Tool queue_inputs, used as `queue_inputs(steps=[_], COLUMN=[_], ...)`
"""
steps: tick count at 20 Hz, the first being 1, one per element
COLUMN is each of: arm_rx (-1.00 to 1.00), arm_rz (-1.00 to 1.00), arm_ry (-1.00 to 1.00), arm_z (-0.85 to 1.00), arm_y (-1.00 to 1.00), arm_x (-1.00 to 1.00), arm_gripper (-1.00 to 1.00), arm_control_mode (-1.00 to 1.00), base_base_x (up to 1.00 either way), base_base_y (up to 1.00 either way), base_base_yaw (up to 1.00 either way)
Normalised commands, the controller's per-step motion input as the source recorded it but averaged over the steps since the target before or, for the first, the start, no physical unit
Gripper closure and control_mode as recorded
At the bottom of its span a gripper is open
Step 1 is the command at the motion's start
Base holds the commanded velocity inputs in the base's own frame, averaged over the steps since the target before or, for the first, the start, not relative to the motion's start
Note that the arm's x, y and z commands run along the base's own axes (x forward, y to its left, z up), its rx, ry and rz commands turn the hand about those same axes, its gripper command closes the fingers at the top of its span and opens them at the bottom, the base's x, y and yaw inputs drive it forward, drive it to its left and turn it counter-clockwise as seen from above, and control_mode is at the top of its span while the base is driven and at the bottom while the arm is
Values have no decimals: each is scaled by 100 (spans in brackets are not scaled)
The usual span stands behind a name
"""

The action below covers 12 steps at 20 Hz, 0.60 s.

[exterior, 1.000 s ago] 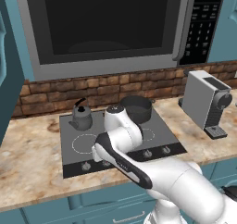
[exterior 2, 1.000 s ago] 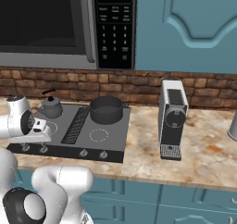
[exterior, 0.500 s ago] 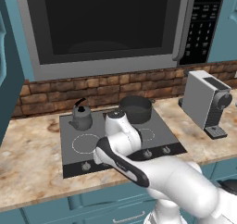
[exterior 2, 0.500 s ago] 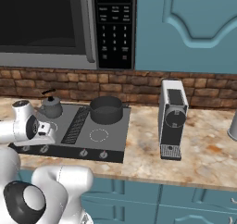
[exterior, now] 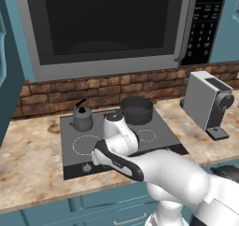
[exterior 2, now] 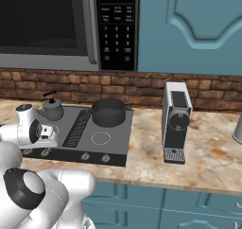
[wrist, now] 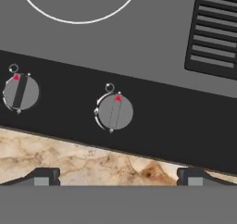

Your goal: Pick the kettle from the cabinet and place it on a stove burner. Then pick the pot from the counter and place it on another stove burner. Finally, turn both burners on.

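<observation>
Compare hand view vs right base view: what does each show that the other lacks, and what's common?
Hand view alone: each knob's red pointer mark, e.g. on the middle knob, and the open end effector with its fingertips over the counter edge. Right base view alone: kettle and pot on the rear burners, coffee machine, microwave. Both: the dark cooktop, its ribbed centre strip, front knobs, marbled counter.

gripper (wrist: pixel 115 177) hung jaws wide over the stove's front knob strip, nothing between the tips and the middle knob (wrist: pixel 114 111); left knob (wrist: pixel 20 92) well apart. front burners (exterior: pixel 86 144) were bare. kettle (exterior: pixel 82 119) and pot (exterior: pixel 137 109) blocked the rear burners. coffee machine (exterior 2: pixel 176 120) stood on the bench (exterior 2: pixel 208 147) to the right, microwave (exterior: pixel 107 24) low overhead.
</observation>
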Motion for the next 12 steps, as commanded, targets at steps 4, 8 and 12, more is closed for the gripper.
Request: queue_inputs(steps=[4,8,12], arm_rx=[0,0,0], arm_rz=[0,0,0], arm_ry=[0,0,0], arm_z=[-7,-9,-12], arm_y=[19,5,0], arm_x=[13,15,13], arm_gripper=[-100,-100,-100], arm_control_mode=[-100,-100,-100], base_base_x=[0,0,0], base_base_y=[0,0,0], base_base_yaw=[0,0,0])
